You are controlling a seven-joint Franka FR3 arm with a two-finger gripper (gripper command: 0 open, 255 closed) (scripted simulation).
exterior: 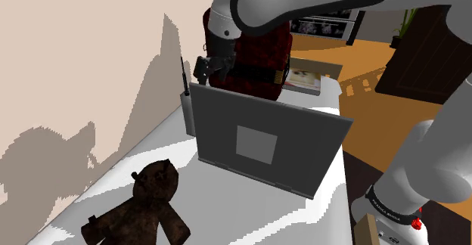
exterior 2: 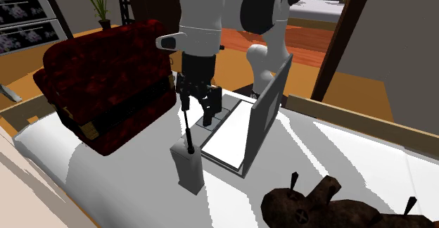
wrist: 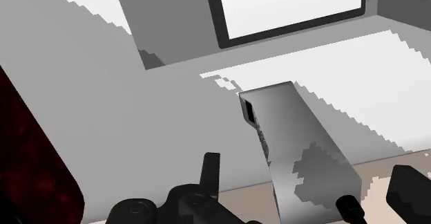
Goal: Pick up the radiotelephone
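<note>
- Table [exterior: 249, 213]: pale grey-white top, with sharp-edged shadows across it.
- Room: beige wall [exterior: 76, 54] on the shoulder view's left, and an orange-brown floor [exterior: 374, 100] beyond the table. A potted plant [exterior 2: 98, 1] stands in the far corner of the second exterior view.
- Laptop [exterior: 265, 141]: grey, lid open and upright, its back towards the shoulder camera.
- Bag [exterior 2: 105, 86]: dark red with black straps, lying on the table just beside the laptop. It looks shut, though I can't be sure from these angles. What it holds is hidden.
- Teddy bear [exterior: 151, 202]: dark brown, flat on the table, well apart from the bag.
- Radio phone [exterior 2: 188, 165]: grey block standing upright on the table just beside a corner of the laptop's base. A thin black aerial [exterior 2: 187, 124] points straight up from it.
- My pincer [exterior 2: 198, 112]: hangs above the table, beside the laptop, near the aerial's tip. The fingers are spread wide with nothing between the pads. In the wrist view the radio phone lies below, between the two fingers [wrist: 407, 187], and neither touches it.
</note>
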